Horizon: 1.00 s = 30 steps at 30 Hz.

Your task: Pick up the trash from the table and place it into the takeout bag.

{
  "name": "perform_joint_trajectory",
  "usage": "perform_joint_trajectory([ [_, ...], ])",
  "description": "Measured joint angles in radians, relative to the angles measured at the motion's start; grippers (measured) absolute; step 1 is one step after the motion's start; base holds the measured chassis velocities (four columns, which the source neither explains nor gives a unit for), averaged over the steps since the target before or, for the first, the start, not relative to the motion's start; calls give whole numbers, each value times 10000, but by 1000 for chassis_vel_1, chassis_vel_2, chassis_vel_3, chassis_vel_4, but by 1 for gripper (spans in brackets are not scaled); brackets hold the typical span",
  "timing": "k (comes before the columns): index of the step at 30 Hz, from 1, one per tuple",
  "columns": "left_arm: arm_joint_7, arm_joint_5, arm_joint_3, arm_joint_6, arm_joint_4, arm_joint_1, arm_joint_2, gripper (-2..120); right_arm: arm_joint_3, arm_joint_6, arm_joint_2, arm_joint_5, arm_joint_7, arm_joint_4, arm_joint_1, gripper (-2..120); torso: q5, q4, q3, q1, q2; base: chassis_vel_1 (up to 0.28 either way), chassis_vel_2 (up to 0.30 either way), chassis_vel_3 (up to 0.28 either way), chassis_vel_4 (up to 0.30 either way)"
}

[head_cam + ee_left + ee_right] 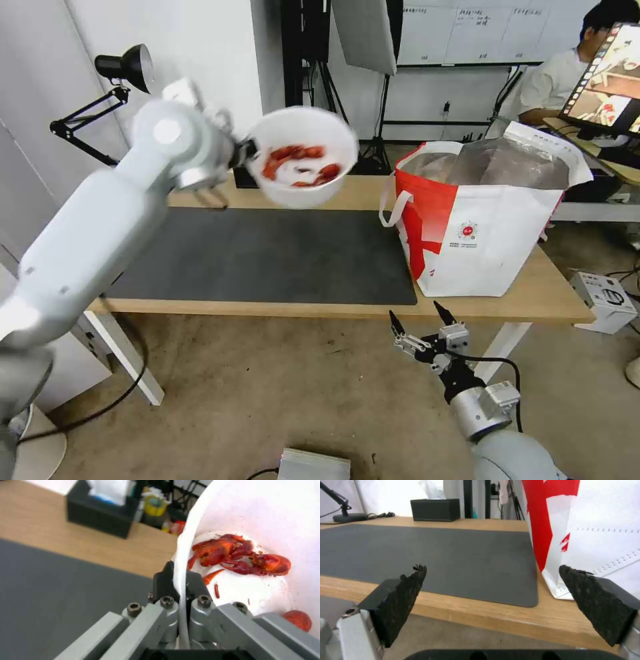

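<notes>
A white round bowl [303, 157] of red crayfish shells [238, 557], part of the trash, hangs tilted in the air above the far edge of the table [533, 300]. My left gripper [245, 152] is shut on its rim [181, 580], one finger inside and one outside. The takeout bag [483, 220] stands open on the right end of the table, to the right of the bowl, its foil lining showing. My right gripper [419, 319] is open and holds nothing, low in front of the table's near edge, below the bag [586, 530].
A dark grey mat [267, 257] covers the middle of the desk. A black tissue box [435, 509] and a black desk lamp [123, 67] stand at the far left. Small boxes lie on the floor [313, 465] and to the right [605, 300].
</notes>
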Motion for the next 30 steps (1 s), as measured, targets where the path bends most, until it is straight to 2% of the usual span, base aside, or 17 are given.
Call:
perform_joint_trajectory([
  [2, -3, 3, 267, -1, 453, -488, -603, 0, 0, 0, 0, 0, -1, 0, 0, 100, -2, 2, -1, -1, 0, 0, 0, 0, 0],
  [4, -7, 10, 325, -2, 547, -571, -737, 0, -1, 0, 0, 0, -1, 0, 0, 100, -3, 2, -1, -1, 1, 0, 0, 0, 0],
  [5, -12, 37, 511, -1, 851, -815, -1146, 0, 0, 0, 0, 0, 0, 0, 0, 100, -2, 1, -1, 0, 0, 0, 0, 0, 0],
  [7, -21, 82, 572, -2, 990, -912, -1350, 0, -1, 0, 0, 0, 0, 0, 0, 100, -2, 2, 0, 0, 0, 0, 0, 0, 0],
  [9, -50, 305, 653, -21, 1491, -1168, -2052, 0, 0, 0, 0, 0, -1, 0, 0, 100, -3, 4, -1, 0, 0, 0, 0, 0, 0],
  [10, -50, 305, 653, -21, 1491, -1168, -2052, 0, 0, 0, 0, 0, -1, 0, 0, 100, -3, 4, -1, 0, 0, 0, 0, 0, 0],
  [12, -71, 552, 709, -35, 2049, -1401, -2840, 0, 0, 0, 0, 0, -1, 0, 0, 100, -3, 3, -1, 0, 0, 0, 0, 0, 0],
  [13, -71, 552, 709, -35, 2049, -1401, -2840, 0, 0, 0, 0, 0, -1, 0, 0, 100, -3, 3, -1, 0, 0, 0, 0, 0, 0],
  [17, -38, 1097, 824, -35, 3263, -1806, -4200, 0, -1, 0, 0, 0, -1, 0, 0, 100, -1, 1, -1, 0, 0, 0, 0, 0, 0],
  [18, -38, 1097, 824, -35, 3263, -1806, -4200, 0, -1, 0, 0, 0, -1, 0, 0, 100, -1, 1, -1, 0, 0, 0, 0, 0, 0],
  [21, 112, 1736, 909, -38, 3981, -1899, -4978, 0, -1, 0, 0, 0, -1, 0, 0, 100, 0, -1, -1, -1, 0, 0, 0, 0, 0],
  [25, 357, 2556, 1137, -261, 4478, -1812, -5426, 0, -1, 0, 0, 0, -1, 0, 0, 100, -2, 2, -1, 0, 0, 0, 0, 0, 0],
  [30, 569, 3266, 1365, -576, 4684, -1623, -5634, 0, 0, 0, 0, 0, -1, 0, 0, 100, -3, 2, -1, 0, 0, 0, 0, 0, 0],
])
